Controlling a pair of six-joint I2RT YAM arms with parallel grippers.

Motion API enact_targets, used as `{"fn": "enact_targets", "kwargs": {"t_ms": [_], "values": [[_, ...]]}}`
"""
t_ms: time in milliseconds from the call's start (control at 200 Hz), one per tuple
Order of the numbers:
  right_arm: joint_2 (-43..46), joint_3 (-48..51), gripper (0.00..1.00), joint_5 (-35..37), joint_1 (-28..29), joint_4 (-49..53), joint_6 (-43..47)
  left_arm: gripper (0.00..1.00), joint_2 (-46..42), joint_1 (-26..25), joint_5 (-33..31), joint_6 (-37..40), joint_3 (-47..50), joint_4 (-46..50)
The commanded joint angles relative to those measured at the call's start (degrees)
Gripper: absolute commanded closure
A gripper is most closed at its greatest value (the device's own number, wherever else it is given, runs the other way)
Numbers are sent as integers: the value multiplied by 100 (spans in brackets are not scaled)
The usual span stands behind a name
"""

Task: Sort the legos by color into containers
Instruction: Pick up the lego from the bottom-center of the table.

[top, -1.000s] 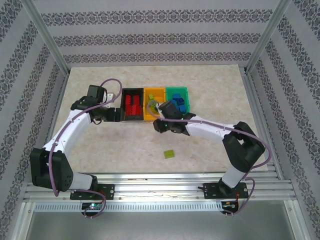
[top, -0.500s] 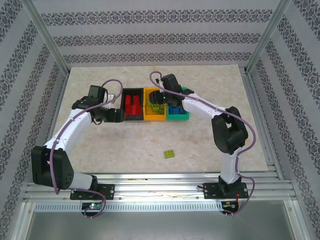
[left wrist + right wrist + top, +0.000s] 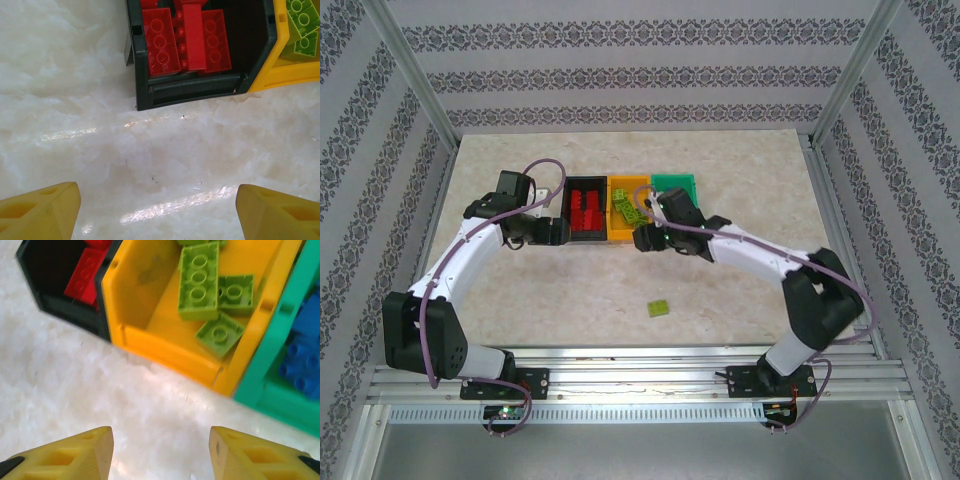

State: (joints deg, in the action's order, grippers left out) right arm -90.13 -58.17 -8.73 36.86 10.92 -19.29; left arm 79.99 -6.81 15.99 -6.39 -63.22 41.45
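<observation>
Your left gripper [image 3: 157,212] is released, its fingers wide apart and empty over the bare table [image 3: 100,150]. Your right gripper [image 3: 160,455] is also parted, with nothing between its fingers. One lime lego [image 3: 660,308] lies alone on the table, nearer to the arm bases. Further away, just before the left gripper, the black bin [image 3: 141,75] holds red legos [image 3: 161,40]. Before the right gripper, the orange-yellow bin [image 3: 165,352] holds lime green legos [image 3: 199,282]. Touching that one, the green bin [image 3: 270,355] holds blue legos [image 3: 300,365].
</observation>
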Motion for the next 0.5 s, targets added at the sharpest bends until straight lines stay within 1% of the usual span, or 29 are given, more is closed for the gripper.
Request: {"fn": "enact_targets", "kwargs": {"t_ms": [0, 125, 245, 495], "values": [[503, 581, 46, 241, 149, 99, 96, 19, -93, -80, -45, 95, -64, 196], [984, 1202, 46, 268, 223, 162, -24, 19, -82, -84, 10, 94, -77, 188], [1294, 1599, 46, 340, 423, 236, -118, 19, -89, -84, 1, 94, -68, 197], [1415, 1862, 46, 544, 987, 800, -176, 18, -96, -92, 7, 103, -81, 205]]}}
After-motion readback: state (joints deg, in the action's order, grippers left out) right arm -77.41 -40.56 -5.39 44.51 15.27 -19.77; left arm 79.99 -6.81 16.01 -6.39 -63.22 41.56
